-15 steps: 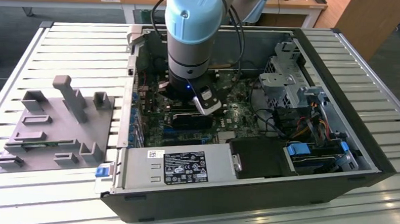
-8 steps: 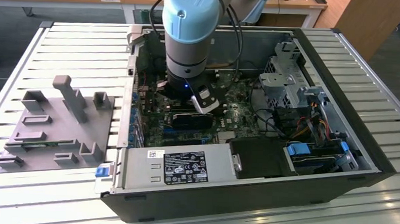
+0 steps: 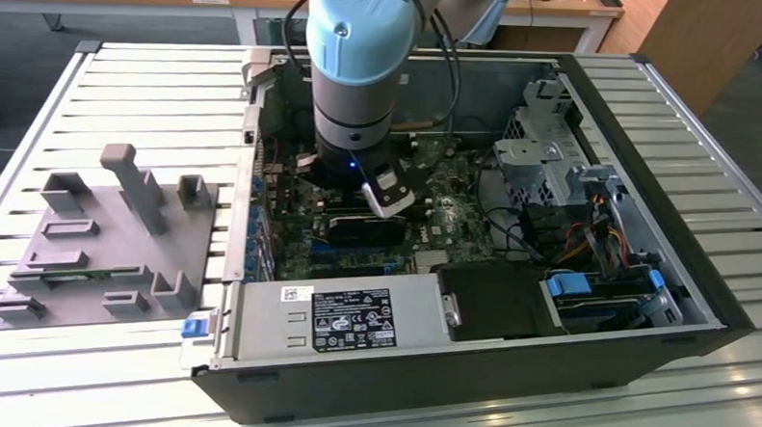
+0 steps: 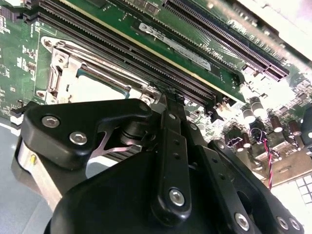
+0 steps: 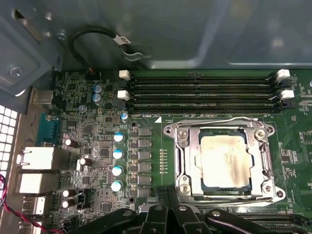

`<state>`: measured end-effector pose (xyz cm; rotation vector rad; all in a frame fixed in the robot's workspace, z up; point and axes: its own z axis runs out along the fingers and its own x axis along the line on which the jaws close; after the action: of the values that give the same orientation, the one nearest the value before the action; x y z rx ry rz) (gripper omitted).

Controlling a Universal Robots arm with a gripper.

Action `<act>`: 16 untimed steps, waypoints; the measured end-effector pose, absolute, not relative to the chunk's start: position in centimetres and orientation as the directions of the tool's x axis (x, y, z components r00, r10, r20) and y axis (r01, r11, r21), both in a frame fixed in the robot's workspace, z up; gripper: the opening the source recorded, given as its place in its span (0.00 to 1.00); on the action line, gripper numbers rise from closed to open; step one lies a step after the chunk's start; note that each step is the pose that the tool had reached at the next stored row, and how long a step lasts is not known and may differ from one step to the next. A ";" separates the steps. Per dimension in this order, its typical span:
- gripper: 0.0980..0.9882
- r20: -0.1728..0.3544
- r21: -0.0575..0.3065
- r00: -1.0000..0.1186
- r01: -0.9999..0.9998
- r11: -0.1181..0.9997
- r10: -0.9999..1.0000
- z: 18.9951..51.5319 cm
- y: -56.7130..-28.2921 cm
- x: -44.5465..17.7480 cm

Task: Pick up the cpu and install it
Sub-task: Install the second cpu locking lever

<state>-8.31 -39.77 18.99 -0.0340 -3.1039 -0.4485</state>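
Black gripper (image 4: 170, 105) linkages reach down into the open computer case (image 3: 686, 285), hanging just above the green motherboard (image 5: 146, 122). Its fingers are closed, and nothing shows as held between them.

In the first wrist view the cpu (image 5: 223, 161) sits seated in the socket frame (image 5: 183, 161), its pale, smeared metal top framed by the silvery retention bracket. Taking the cpu as the clock's centre there, the black memory slots (image 5: 204, 92) run across at 12 o'clock, the row of blue-topped capacitors (image 5: 117, 161) stands at 9 o'clock, and the gripper's linkages come in at about 7 o'clock, near the frame's edge. In the second wrist view the cpu (image 4: 97, 87) shows partly behind the gripper's knuckle.

In the exterior view the arm (image 3: 356, 68) descends into the case on the slatted table (image 3: 142, 97). With the case as centre, a grey fixture block (image 3: 110, 240) rests on the table at 9 o'clock, well apart from the arm.
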 end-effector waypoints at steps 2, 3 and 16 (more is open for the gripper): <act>0.01 0.009 0.285 -1.000 0.022 0.958 0.021 19.0 -39.8 -8.4; 0.01 0.009 0.286 -1.000 0.022 0.958 0.021 19.0 -39.8 -8.4; 0.01 0.009 0.291 -1.000 0.022 0.957 0.021 20.4 -39.8 -8.4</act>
<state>-8.38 -39.78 20.38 -0.0341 -3.1019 -0.4611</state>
